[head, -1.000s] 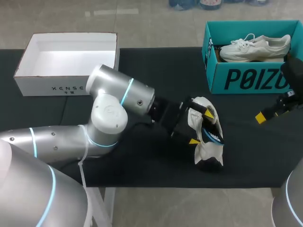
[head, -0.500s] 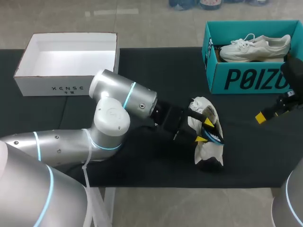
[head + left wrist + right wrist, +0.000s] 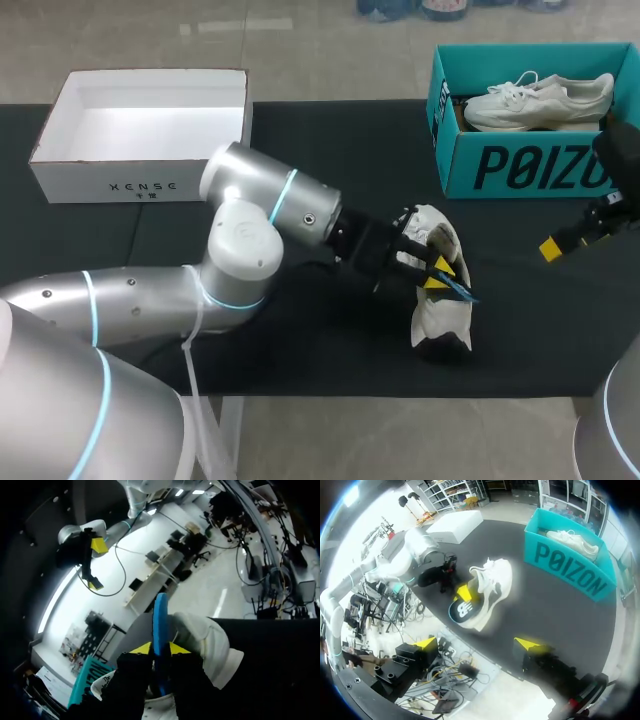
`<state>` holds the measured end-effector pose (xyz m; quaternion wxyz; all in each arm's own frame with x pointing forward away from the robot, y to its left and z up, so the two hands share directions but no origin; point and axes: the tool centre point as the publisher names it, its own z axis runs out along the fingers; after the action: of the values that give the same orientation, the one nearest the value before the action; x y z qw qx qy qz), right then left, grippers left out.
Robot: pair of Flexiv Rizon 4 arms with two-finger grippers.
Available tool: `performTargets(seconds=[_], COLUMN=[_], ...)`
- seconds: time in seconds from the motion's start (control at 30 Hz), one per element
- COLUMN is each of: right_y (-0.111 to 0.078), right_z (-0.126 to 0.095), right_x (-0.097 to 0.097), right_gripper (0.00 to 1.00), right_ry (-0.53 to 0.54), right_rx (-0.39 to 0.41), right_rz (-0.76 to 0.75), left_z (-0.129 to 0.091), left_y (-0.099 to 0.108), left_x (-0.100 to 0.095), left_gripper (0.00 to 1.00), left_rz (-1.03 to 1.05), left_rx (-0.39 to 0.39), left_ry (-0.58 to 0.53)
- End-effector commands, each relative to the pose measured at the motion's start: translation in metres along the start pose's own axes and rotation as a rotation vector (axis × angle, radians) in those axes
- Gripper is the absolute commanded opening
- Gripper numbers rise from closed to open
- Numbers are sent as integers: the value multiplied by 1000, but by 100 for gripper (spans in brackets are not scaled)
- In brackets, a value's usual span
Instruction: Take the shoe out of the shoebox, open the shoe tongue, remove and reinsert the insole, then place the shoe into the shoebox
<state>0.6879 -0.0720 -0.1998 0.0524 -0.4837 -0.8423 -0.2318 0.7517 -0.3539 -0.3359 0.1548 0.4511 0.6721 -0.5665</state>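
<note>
**Head view:** On the black tabletop, the left arm comes in from the lower left of the frame and reaches to centre right. There its left hand is clamped on a blue insole at the mouth of a white shoe that stands on its sole. A teal shoebox stands at the upper right with a second white sneaker inside. An open white box sits at the upper left. The right hand hangs at the right edge, well apart from the shoe.

**Left wrist view:** The left hand has both yellow tips pressed against the thin blue insole, which stands on edge between them. The white shoe lies just beyond and beside the fingers. The teal shoebox shows on the far side of the shoe. The right hand hangs above and beyond them.

**Right wrist view:** The right hand has its fingers spread wide with nothing between them. Ahead of it the shoe rests on the tabletop, and the insole juts from its opening in the left hand's grip. Farther off stand the shoebox and the white box.
</note>
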Motion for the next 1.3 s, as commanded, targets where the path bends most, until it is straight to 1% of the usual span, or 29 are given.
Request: performTargets(seconds=[0.03, 0.27, 0.5, 0.6, 0.73, 0.8, 0.87, 0.9, 0.93, 1.0, 1.07, 1.13, 1.3], right_y=[-1, -1, -1, -1, -1, -1, -1, -1, -1, -1, -1, -1, -1], right_z=[1, 1, 1, 1, 1, 1, 1, 1, 1, 1, 1, 1, 1], right_x=[0, 0, 0, 0, 0, 0, 0, 0, 0, 0, 0, 0, 0], right_gripper=[100, 100, 100, 100, 100, 100, 100, 100, 100, 100, 100, 100, 100], right_ry=[-2, -2, -2, -2, -2, -2, -2, -2, -2, -2, -2, -2, -2], right_rx=[-2, -2, -2, -2, -2, -2, -2, -2, -2, -2, -2, -2, -2], right_rz=[0, 0, 0, 0, 0, 0, 0, 0, 0, 0, 0, 0, 0], left_z=[2, 1, -8, -11, -5, 1, 7, 8, 9, 8, 6, 3, -7], left_y=[2, 11, 33, 43, 52, 50, 46, 43, 40, 35, 31, 27, 20], left_x=[-2, 0, 0, -2, -3, 0, 3, 4, 5, 6, 6, 5, 1], left_gripper=[0, 0, 0, 0, 0, 1, 13, 22, 38, 54, 60, 62, 61], left_rz=[1, 10, 31, 35, 30, 18, 13, 6, 4, -1, -2, -2, 8], left_rx=[2, 2, -36, -43, -37, -16, -1, 5, 6, 5, 3, 1, -18], left_ry=[7, 32, 69, 59, 51, 59, 59, 54, 54, 48, 46, 45, 27])
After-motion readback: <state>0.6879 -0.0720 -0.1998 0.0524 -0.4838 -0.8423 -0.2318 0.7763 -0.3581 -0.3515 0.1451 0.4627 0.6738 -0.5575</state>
